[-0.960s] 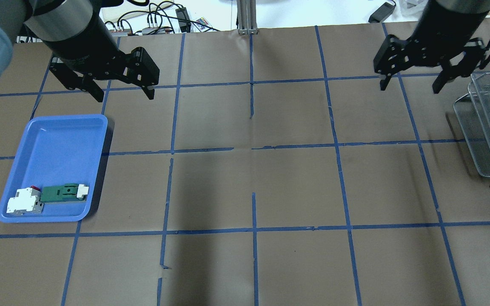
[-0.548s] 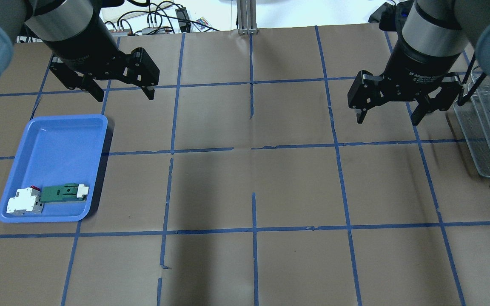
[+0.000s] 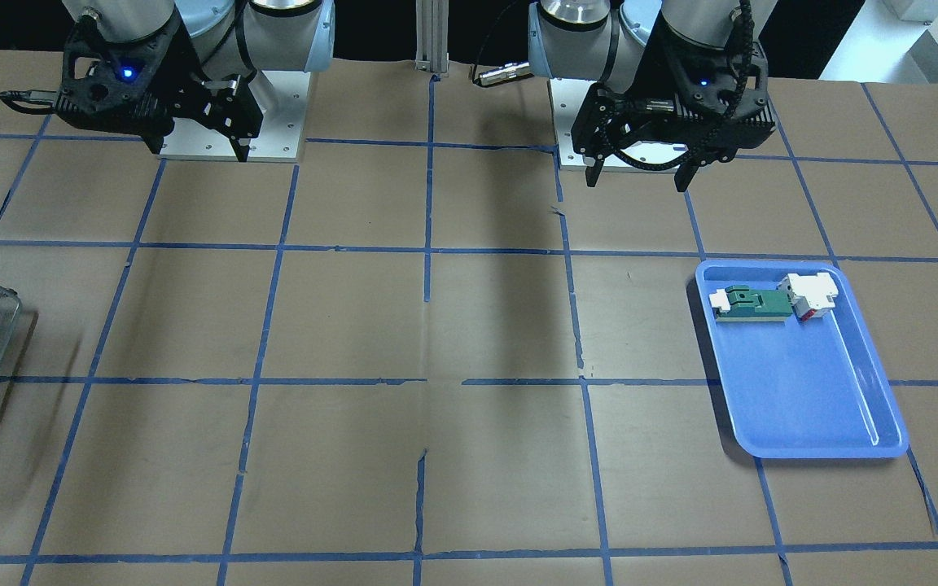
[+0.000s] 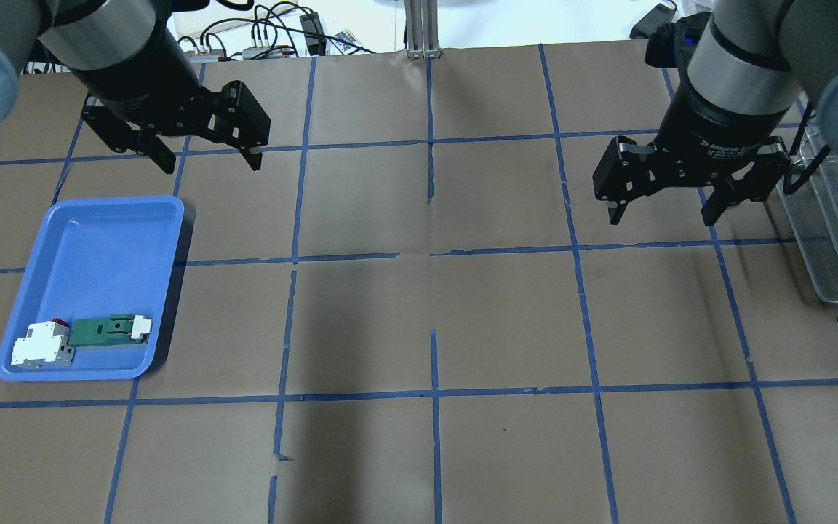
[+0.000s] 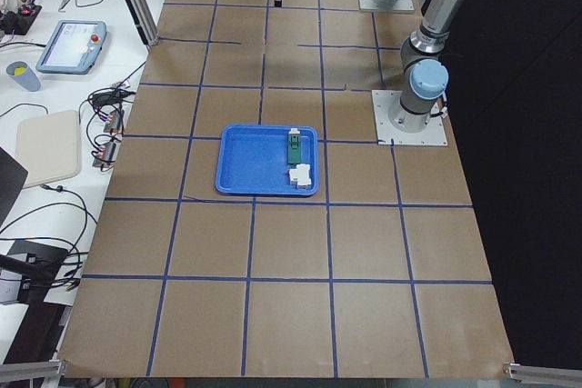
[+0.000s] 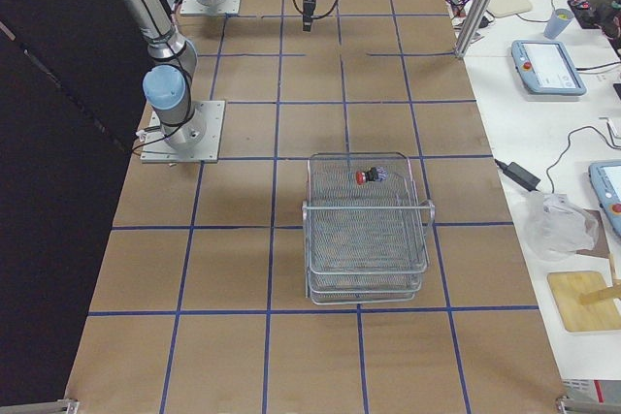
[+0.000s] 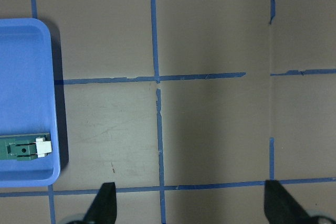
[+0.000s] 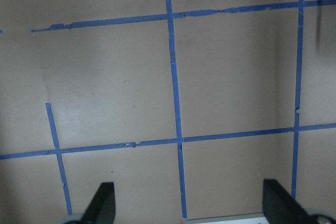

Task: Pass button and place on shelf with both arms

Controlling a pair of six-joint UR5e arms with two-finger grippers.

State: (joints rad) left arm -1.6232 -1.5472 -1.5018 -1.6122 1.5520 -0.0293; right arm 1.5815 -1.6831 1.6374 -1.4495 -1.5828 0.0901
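Red-cap button (image 6: 365, 176) lies in shelf (image 6: 369, 249) top tray; L gripper (image 4: 212, 166) & R gripper (image 4: 662, 218) both spread wide, empty, hovering above desk (image 4: 506, 320).

The right tool (image 8: 191, 203) faced down onto the brown-papered worktop (image 8: 115, 77). Its black fingertips (image 8: 104, 199) showed at 7 and 5 o'clock, spread wide apart. Blue tape lines (image 8: 173, 77) gridded the paper, crossing near 12 and 6 o'clock.
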